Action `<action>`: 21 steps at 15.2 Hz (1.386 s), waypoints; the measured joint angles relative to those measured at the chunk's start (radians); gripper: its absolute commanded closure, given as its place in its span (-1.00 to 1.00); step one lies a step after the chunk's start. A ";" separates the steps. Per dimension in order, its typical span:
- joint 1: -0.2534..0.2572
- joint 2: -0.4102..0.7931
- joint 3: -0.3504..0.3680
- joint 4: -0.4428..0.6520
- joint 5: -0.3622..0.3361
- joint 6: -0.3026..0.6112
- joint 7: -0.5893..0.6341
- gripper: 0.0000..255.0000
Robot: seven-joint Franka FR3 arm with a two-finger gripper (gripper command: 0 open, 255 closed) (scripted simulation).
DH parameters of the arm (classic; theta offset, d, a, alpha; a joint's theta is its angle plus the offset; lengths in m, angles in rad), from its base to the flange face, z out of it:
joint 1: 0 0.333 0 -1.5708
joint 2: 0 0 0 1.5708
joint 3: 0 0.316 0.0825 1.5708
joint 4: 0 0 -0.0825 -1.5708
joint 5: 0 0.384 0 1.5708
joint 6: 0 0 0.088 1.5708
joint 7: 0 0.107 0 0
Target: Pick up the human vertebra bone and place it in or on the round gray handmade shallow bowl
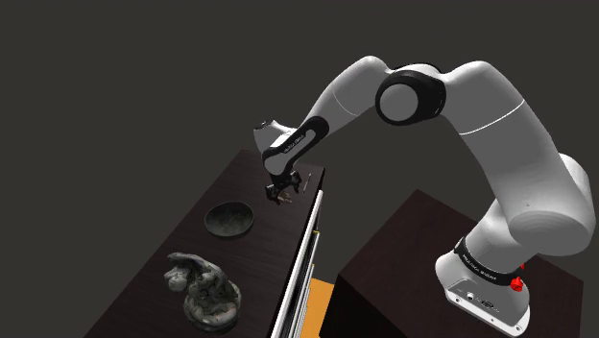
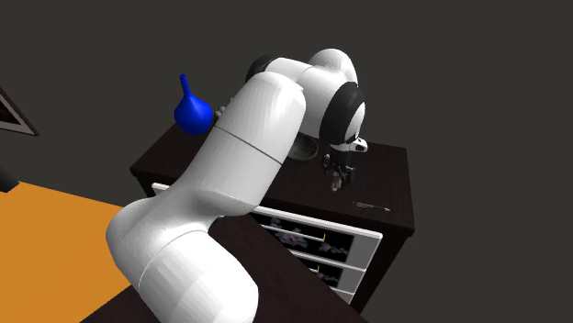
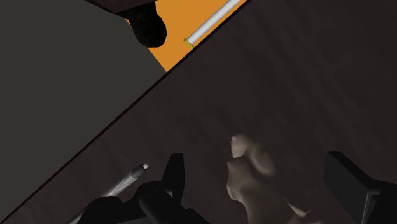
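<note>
The black gripper (image 1: 282, 193) is seen lowered close over the dark, wood-grained counter (image 1: 251, 252), near the counter's edge at the shoulder view's right, with the white arm (image 1: 499, 125) reaching across from the dark box stand (image 1: 384, 264). The gripper is released: in the wrist view its two fingers (image 3: 175, 173) are set wide apart, and the pale, knobbly vertebra bone (image 3: 249, 170) is seen lying in the gap between them. The bone is placed nearer one finger than the other, and a strip of bare counter is visible on either side of it, so it is not clasped. The round, dark-gray shallow bowl (image 1: 230, 219) is found on the same counter, near the gripper but apart from it, toward the shoulder view's lower left. A lumpy gray sculpted figure (image 1: 202, 288) is set beyond the bowl, toward that view's bottom edge and clear of the bowl's rim. A thin silver pointed rod (image 3: 126, 183) is seen on the counter just outside the finger nearer the bone. In the second exterior view a blue long-necked vase (image 2: 193, 108) is shown at the counter's corner at that view's left, white-fronted drawers (image 2: 321, 243) are seen under the counter top, and an orange floor (image 2: 64, 216) is visible beside the unit.
</note>
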 measured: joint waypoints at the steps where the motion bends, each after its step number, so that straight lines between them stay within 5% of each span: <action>1: 0.000 0.000 0.000 0.000 0.000 0.000 0.000 -1.00; 2: 0.000 0.000 0.000 0.000 0.000 0.000 0.000 -1.00; 3: 0.000 0.000 0.000 0.000 0.000 0.000 0.000 1.00; 21: -0.008 -0.079 0.009 -0.036 0.008 -0.043 -0.007 1.00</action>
